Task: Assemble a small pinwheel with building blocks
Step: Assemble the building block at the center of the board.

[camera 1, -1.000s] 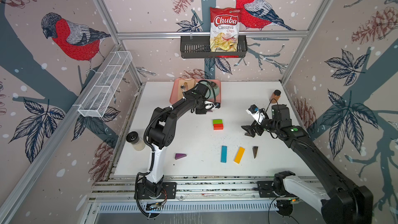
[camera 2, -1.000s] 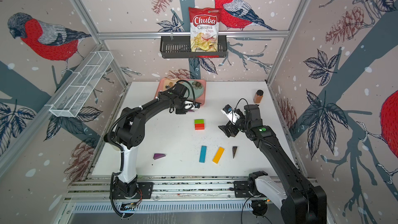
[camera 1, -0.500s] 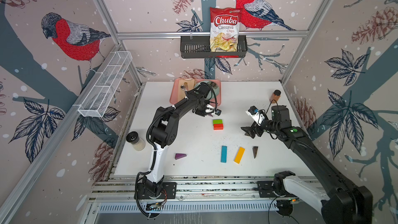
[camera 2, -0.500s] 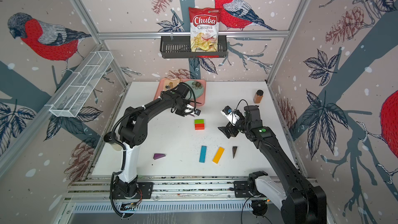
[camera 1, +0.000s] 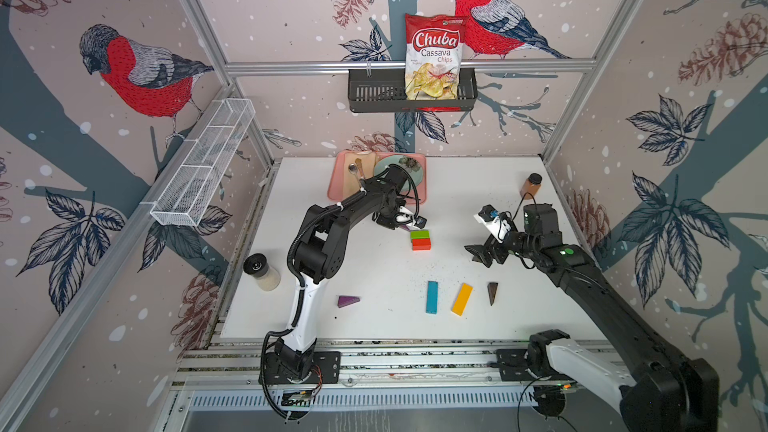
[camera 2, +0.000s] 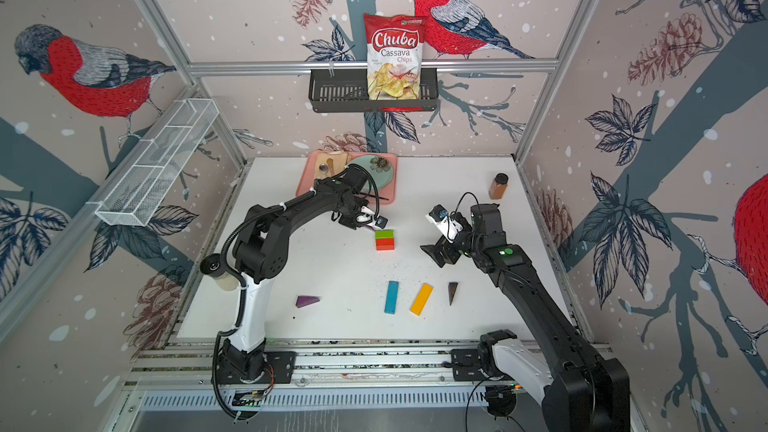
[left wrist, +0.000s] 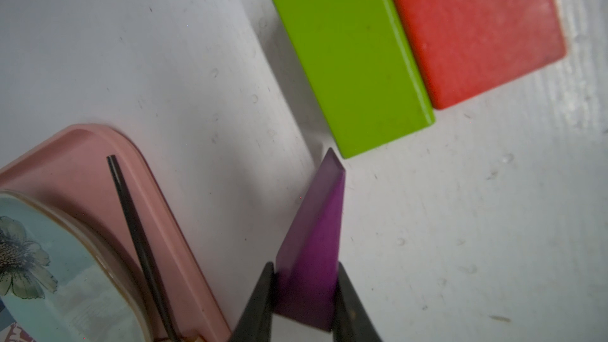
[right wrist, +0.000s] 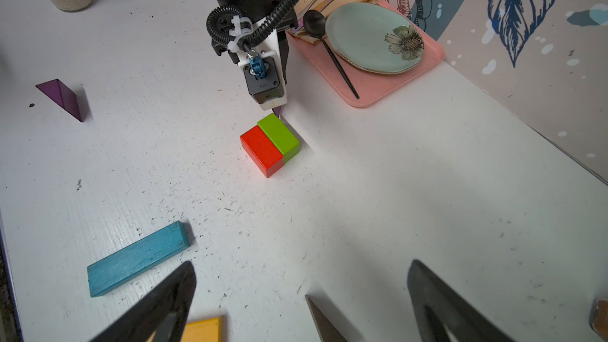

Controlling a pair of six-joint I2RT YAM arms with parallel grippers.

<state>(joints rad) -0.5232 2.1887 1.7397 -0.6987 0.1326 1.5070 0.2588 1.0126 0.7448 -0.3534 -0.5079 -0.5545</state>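
Observation:
A green brick and a red brick lie side by side as a square at the table's middle. My left gripper is shut on a purple wedge. The wedge's thin tip lies just short of a corner of the green brick. Another purple wedge lies near the front left. A blue bar, a yellow bar and a dark brown wedge lie near the front. My right gripper hangs open near another brown wedge, holding nothing.
A pink tray with a plate and spoons sits at the back, right behind the left gripper. A brown spice jar stands at the back right. A shaker stands at the left edge. A chip bag sits in a wall basket.
My left gripper has carried the purple wedge from beside the tray toward the green brick. The right arm has not moved.

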